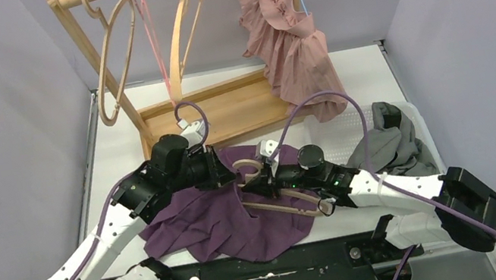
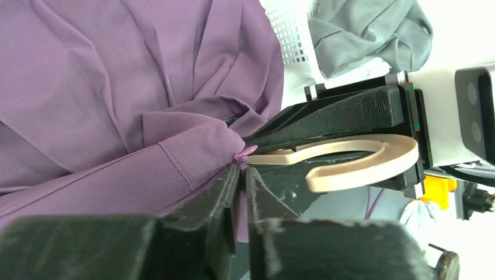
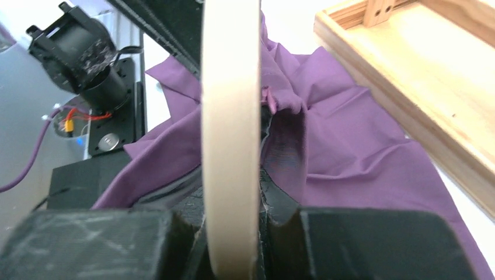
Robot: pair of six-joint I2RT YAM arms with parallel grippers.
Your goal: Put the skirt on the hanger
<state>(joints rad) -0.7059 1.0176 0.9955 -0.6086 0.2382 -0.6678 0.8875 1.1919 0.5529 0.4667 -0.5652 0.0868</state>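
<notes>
A purple skirt lies crumpled on the table between the two arms. My left gripper is shut on the skirt's waistband edge by the zipper, with a strip of purple cloth between the jaws. My right gripper is shut on a pale wooden hanger, which lies over the skirt. In the right wrist view the hanger runs straight up between the fingers, with the skirt behind it. In the left wrist view the hanger's hook sits right beside the held waistband.
A wooden rack stands at the back with two empty wooden hangers and a pink garment hung on it. A grey garment lies in a white basket at the right.
</notes>
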